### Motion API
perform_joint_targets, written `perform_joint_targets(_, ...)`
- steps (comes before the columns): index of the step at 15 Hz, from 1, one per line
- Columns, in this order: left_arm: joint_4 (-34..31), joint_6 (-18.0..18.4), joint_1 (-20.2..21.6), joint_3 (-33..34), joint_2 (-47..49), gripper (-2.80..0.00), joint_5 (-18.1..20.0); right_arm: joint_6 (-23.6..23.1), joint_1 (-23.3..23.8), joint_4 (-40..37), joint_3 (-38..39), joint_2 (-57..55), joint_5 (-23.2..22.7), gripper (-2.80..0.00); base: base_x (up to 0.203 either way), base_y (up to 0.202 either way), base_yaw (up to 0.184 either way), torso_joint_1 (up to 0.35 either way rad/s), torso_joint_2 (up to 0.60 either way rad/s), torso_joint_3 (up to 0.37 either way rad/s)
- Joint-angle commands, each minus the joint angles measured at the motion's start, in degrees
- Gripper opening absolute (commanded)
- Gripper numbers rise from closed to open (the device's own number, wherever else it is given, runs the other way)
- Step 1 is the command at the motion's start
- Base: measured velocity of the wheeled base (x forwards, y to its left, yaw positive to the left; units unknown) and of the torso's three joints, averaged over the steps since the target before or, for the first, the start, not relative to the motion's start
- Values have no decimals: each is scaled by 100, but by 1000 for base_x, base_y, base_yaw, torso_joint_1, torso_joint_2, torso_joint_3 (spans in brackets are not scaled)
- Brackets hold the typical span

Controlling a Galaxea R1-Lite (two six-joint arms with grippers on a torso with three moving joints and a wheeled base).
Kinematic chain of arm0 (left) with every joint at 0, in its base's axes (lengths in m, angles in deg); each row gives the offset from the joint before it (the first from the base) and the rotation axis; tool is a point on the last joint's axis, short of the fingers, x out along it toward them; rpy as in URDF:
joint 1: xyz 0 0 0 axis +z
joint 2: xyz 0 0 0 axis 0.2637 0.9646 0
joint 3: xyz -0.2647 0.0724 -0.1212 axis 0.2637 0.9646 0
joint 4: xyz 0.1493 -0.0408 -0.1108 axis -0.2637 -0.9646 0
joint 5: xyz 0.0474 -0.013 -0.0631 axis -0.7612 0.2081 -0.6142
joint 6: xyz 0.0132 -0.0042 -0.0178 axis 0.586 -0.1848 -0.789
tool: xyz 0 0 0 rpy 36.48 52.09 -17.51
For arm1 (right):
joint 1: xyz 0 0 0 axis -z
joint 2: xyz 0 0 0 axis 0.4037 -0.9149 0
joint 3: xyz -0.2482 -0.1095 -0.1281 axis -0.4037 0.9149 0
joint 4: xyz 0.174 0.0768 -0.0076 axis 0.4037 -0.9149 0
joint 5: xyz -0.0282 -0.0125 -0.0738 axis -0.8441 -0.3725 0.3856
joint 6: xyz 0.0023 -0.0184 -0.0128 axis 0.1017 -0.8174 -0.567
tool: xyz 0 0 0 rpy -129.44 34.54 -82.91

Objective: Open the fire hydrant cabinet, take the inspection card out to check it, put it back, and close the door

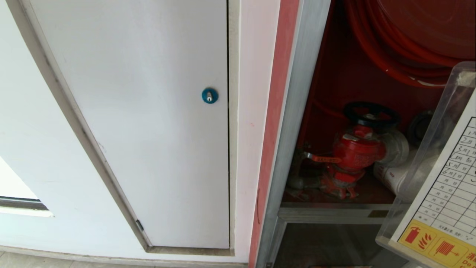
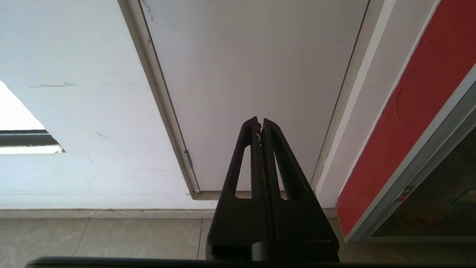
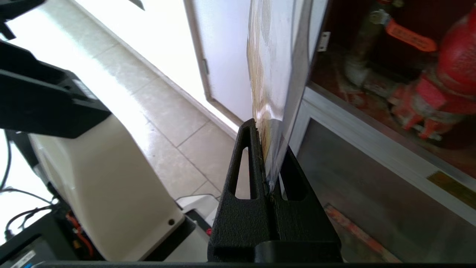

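Observation:
The fire hydrant cabinet (image 1: 302, 111) stands open on the right, its silver frame around a red interior with a red valve (image 1: 356, 150), a red hose reel (image 1: 405, 41) and a white rolled hose (image 1: 394, 175). The door is out of view. The inspection card (image 1: 448, 193), a printed grid sheet with a yellow icon strip in a clear sleeve, hangs tilted in front of the cabinet's lower right. My right gripper (image 3: 268, 138) is shut on the card's (image 3: 277, 70) lower edge, seen edge-on. My left gripper (image 2: 260, 123) is shut and empty, facing the white wall panel.
A plain white panel door with a blue round lock (image 1: 209, 95) fills the wall left of the cabinet. Below the valve shelf sits a lower dark glass panel (image 3: 375, 201). Beige floor tiles (image 3: 167, 111) and my white base (image 3: 93, 186) lie beneath the right arm.

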Motion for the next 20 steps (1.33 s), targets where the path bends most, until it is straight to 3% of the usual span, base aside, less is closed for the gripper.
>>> perform_joint_targets(1,-1,2,0,0,4,-280,1,-9,-5,-23,26,-22,-216,-280,0,0,0,0,0,0)
perform_joint_targets(7,-1,2,0,0,4,-280,1,-81,-94,175,-35,-546,-883,-280,0,0,0,0,0,0)
perform_joint_targets(16,-1,2,0,0,4,-280,1,-158,-1555,1122,-45,-1807,-857,-280,0,0,0,0,0,0)
perform_joint_targets(20,-1,2,0,0,4,-280,1,-151,-2476,1663,-50,-2670,-367,-280,0,0,0,0,0,0)
